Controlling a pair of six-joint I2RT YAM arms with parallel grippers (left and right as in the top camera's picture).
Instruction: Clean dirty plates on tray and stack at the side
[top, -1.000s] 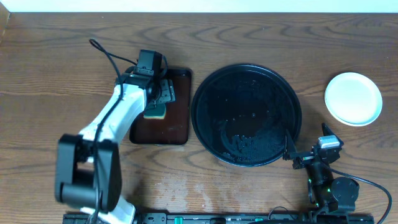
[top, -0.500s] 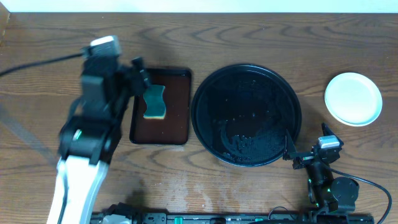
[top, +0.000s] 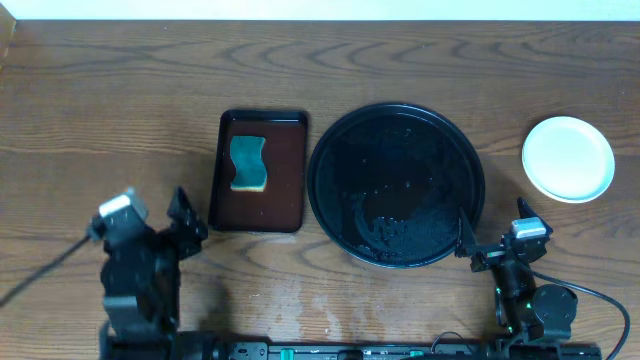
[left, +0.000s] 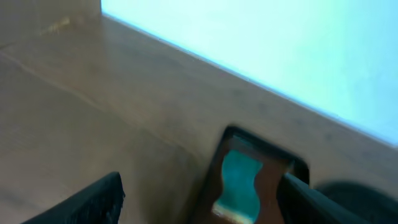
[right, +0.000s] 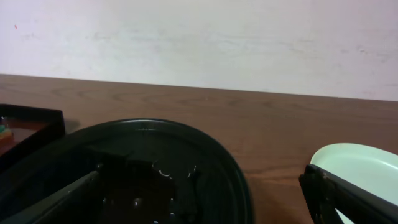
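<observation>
Brown wood-grain desk (top: 400, 60): small pale glossy round plates (top: 568, 158), apparently stacked, sat right of the plate-free large round black tray (top: 312, 190). Left jaws and right jaws stood apart, holding nothing; the right, beside the rim, risked knocking it

The plates (right: 360, 168) seem cropped at right.

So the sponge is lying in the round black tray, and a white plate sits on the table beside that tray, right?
Not quite: the overhead view shows the sponge lying in the rectangular brown tray, next to the round black tray. The white plate does sit on the table beside the black tray.
</observation>
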